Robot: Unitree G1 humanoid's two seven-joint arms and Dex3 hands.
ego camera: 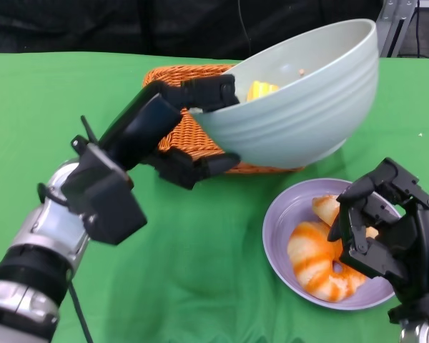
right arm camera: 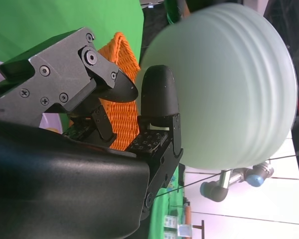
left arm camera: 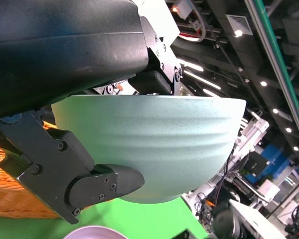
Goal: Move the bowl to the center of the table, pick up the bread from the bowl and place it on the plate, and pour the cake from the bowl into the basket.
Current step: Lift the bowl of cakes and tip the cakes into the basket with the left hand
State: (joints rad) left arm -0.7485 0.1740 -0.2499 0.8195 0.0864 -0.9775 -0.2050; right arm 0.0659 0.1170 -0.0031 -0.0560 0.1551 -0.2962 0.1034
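My left hand (ego camera: pixel 173 125) grips the rim of the pale green bowl (ego camera: pixel 307 100) and holds it lifted and tilted over the orange wicker basket (ego camera: pixel 189 132). A yellow piece of cake (ego camera: pixel 261 90) lies inside the bowl near its low rim. The bread (ego camera: pixel 316 259), orange-striped, lies on the lilac plate (ego camera: pixel 279 236) at the right front. My right hand (ego camera: pixel 390 229) hovers over the plate's right side, fingers curled, holding nothing. In the left wrist view the bowl (left arm camera: pixel 159 144) fills the frame above the basket (left arm camera: pixel 15 199). The right wrist view shows the bowl (right arm camera: pixel 229 84) beyond my right fingers (right arm camera: pixel 159 99).
A green cloth (ego camera: pixel 200 286) covers the table. The basket stands at the back centre, the plate at the front right. Dark background and a metal frame (ego camera: pixel 407 21) lie behind the far edge. The plate's rim (left arm camera: pixel 92 232) shows in the left wrist view.
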